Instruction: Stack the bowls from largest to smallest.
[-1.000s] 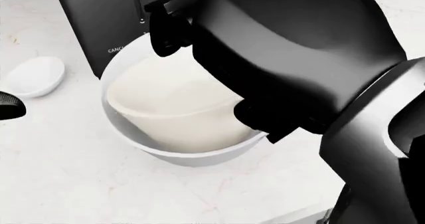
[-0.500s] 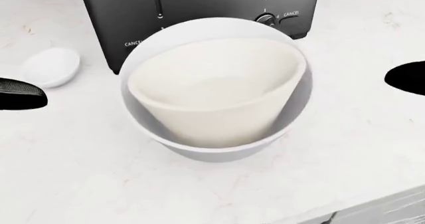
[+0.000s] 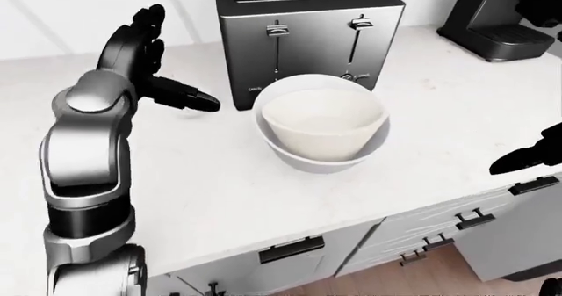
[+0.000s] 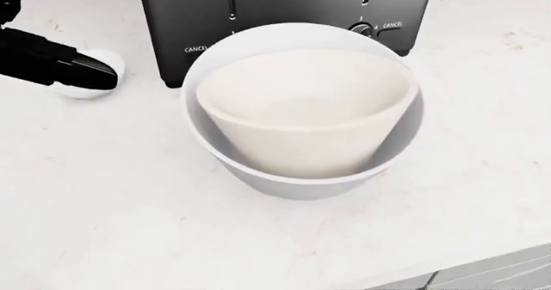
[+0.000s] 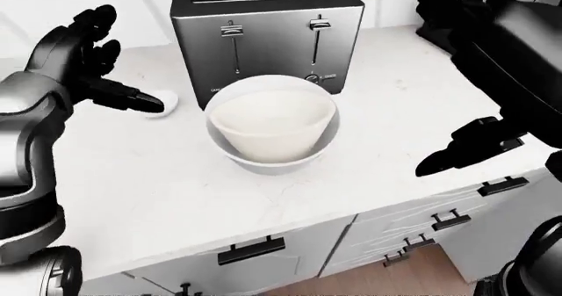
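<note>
A white counter (image 4: 103, 225) holds a black toaster (image 3: 303, 29) at the top of the view, with the bowls just below it.

The biggest risk, as a judgement: the left hand (image 3: 145, 59) hangs over the small bowl (image 4: 90, 90) with one finger jutting toward the toaster. A careless reach could knock that shallow bowl sliding along the counter or jam it against the toaster. Dropped off-centre later, it could land tilted on the leaning bowl beneath.

The large bowl (image 4: 211, 151) is pale grey, round and deep, sitting upright, its far rim just beside the toaster's face. Inside it sits the middle bowl (image 4: 301, 119), cream, cone-shaped, and tilted so one side rests lower against the wall.

The small bowl is white and shallow, on the counter left of the toaster, partly hidden by the left hand's dark finger.

Left hand: fingers spread apart and raised, holding nothing. Right hand (image 5: 470, 148): raised at the right, over the counter, fingers extended and empty. A dark coffee machine (image 3: 501, 13) stands at the far right.
</note>
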